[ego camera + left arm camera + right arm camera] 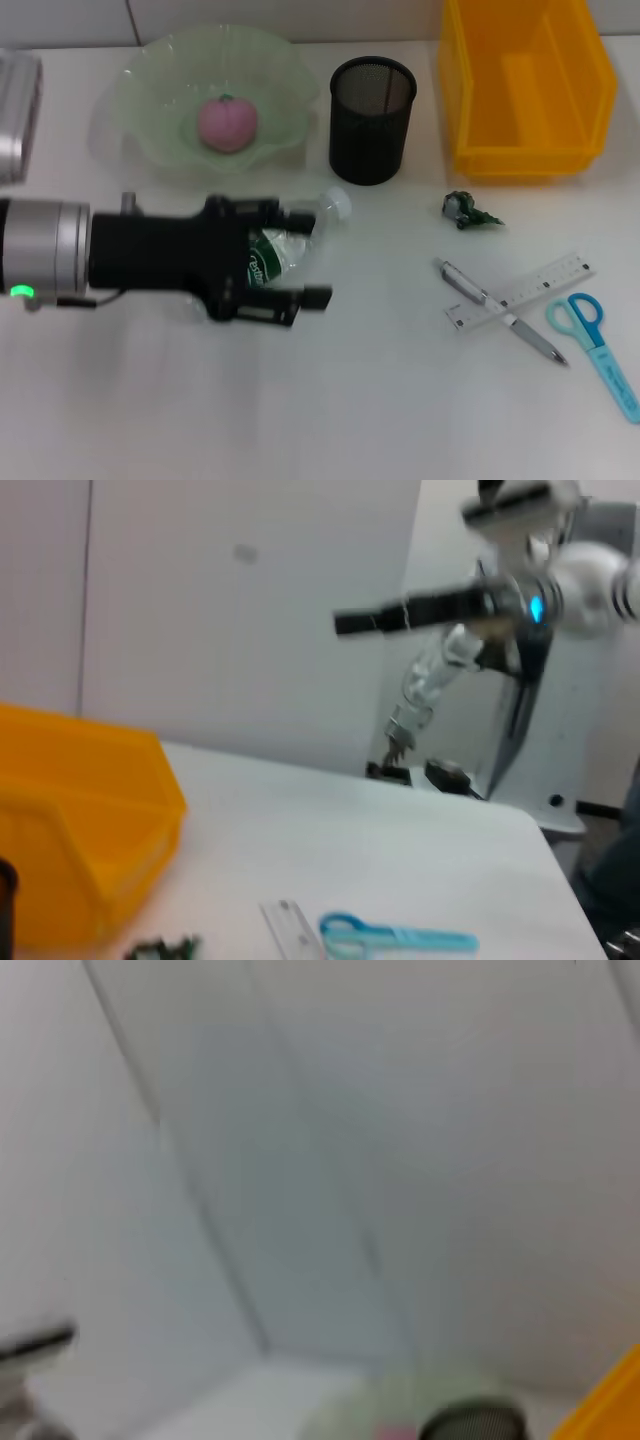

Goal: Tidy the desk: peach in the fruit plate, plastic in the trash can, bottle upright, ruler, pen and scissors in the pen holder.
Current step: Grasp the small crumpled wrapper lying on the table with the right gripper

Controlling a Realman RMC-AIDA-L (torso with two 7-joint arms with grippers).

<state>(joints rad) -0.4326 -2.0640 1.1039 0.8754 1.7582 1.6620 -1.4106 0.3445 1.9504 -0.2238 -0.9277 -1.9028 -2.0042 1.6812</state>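
The plastic bottle [285, 245], lying on the desk [330, 400] before the fruit plate [150, 90], is below the left gripper [305, 255] fingers. Right gripper seen in the left wrist view.

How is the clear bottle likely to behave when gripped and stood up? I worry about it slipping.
The bottle lies on its side below the left gripper fingers. It looks like thin clear plastic and apparently empty, so probably light and apt to dent under squeeze. Being round, it may roll if released lying down, and a light, narrow bottle could tip easily once upright.
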